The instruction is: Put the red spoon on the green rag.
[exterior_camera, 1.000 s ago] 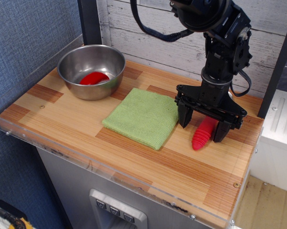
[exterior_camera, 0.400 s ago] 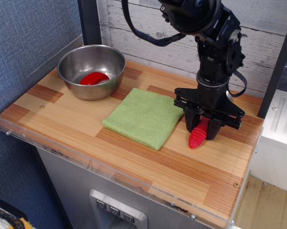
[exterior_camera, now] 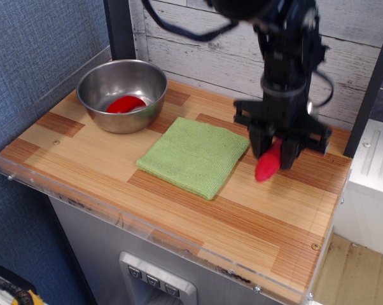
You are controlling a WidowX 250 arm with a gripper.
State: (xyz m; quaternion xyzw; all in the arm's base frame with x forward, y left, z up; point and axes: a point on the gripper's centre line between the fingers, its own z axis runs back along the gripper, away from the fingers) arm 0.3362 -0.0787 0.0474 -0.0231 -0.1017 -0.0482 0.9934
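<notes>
My gripper (exterior_camera: pixel 275 151) is shut on the red spoon (exterior_camera: pixel 268 165) and holds it lifted a little above the wooden table, just right of the green rag (exterior_camera: pixel 193 155). Only the thick red handle shows below the fingers; the metal bowl of the spoon is hidden behind the gripper. The light green rag lies flat in the middle of the table, with nothing on it.
A steel bowl (exterior_camera: pixel 122 94) at the back left holds a smooth red object (exterior_camera: pixel 125 103). A clear plastic rim (exterior_camera: pixel 147 238) runs along the table's front and left edges. A white plank wall stands behind, and a dark post (exterior_camera: pixel 118 28) rises at the back left.
The gripper closed its fingers on the red spoon's handle, then lifted it off the table; the arm rose and the frame now shows motion blur.
</notes>
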